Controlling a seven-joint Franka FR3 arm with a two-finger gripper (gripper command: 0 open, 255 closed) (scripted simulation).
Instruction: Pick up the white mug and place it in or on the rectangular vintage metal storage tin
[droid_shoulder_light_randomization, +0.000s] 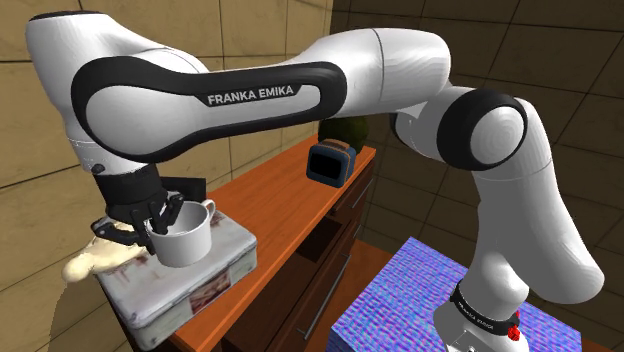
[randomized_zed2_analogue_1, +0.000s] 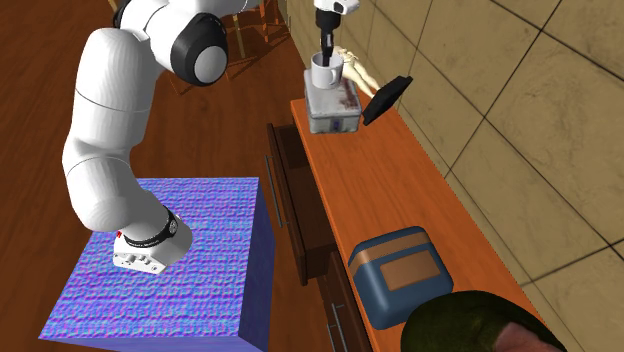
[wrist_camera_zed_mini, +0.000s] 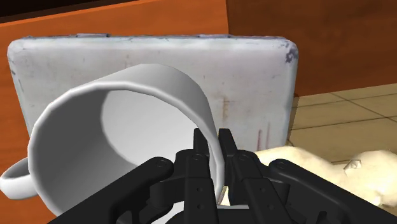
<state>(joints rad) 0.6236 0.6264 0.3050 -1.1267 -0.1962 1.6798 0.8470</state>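
A white mug stands upright on the lid of a worn, pale rectangular tin at the end of an orange-brown wooden sideboard. My black gripper comes down from above and is shut on the mug's rim, on the side away from the handle. In the wrist view the mug has its wall clasped between my two fingers, with the tin's lid behind it. The second exterior view shows the mug on the tin under the gripper.
A cream lumpy thing lies beside the tin against the wall. A blue box with a brown panel and a dark green round thing sit farther along the sideboard. A black slab leans by the tin. Drawers stand pulled out.
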